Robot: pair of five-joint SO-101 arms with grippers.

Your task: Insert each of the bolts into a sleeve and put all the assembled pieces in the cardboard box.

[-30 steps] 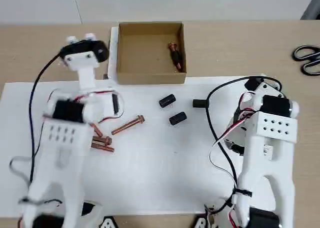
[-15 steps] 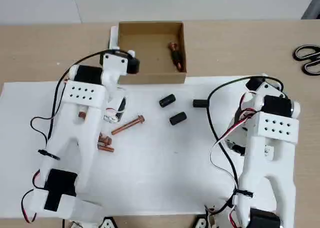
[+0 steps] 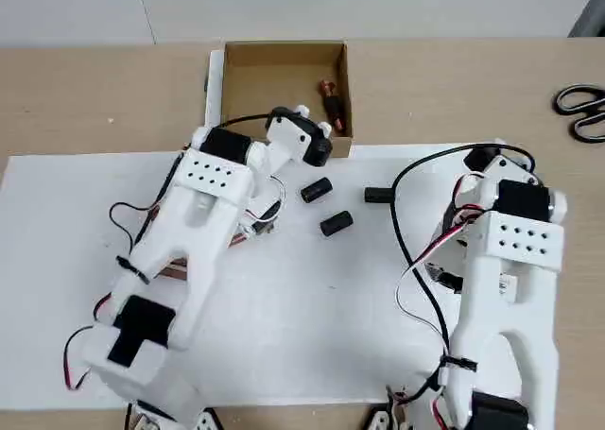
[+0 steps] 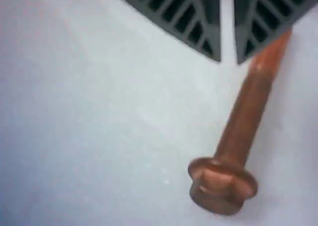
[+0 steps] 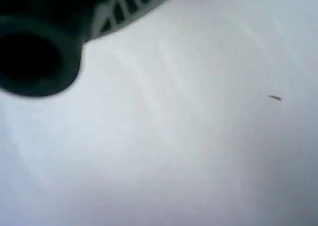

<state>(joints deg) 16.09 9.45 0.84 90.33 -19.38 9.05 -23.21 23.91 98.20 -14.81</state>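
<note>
One assembled piece (image 3: 330,104) already lies in the cardboard box (image 3: 285,44), close to the wall on the R arm's side, so by my reckoning the job is barely begun. Three loose sleeves (image 3: 317,190) sit apart from each other on the white sheet (image 3: 312,317), betw. the two arms.

L arm (image 3: 203,213) stretches slantwise over the sheet, wrist just short of the box front, prob. because the next bolt lies beneath it. L gripper (image 4: 229,61) hangs low over that bolt (image 4: 243,121). Its jaws are narrow, a thin slit w/ nothing in it. The shank's tip is just beside one fingertip and the flanged head points away. The bolt lies flat on the sheet, not yet picked up. I judge the jaws must widen and straddle the shank before any lift.

R arm (image 3: 506,260) stands over the sheet's other side, wrist low. R gripper (image 5: 107,12) seems to clamp a sleeve (image 5: 35,62) w/ its bore facing the wrist camera, likely so a bolt can be pushed straight in. That view is very close and cuts the sleeve off at the edge, so the grip is my reading, not a certainty.

Further bolts (image 3: 173,271) lie mostly beneath the L arm, w/ only a copper sliver peeping out, so how many remain can't be counted.
</note>
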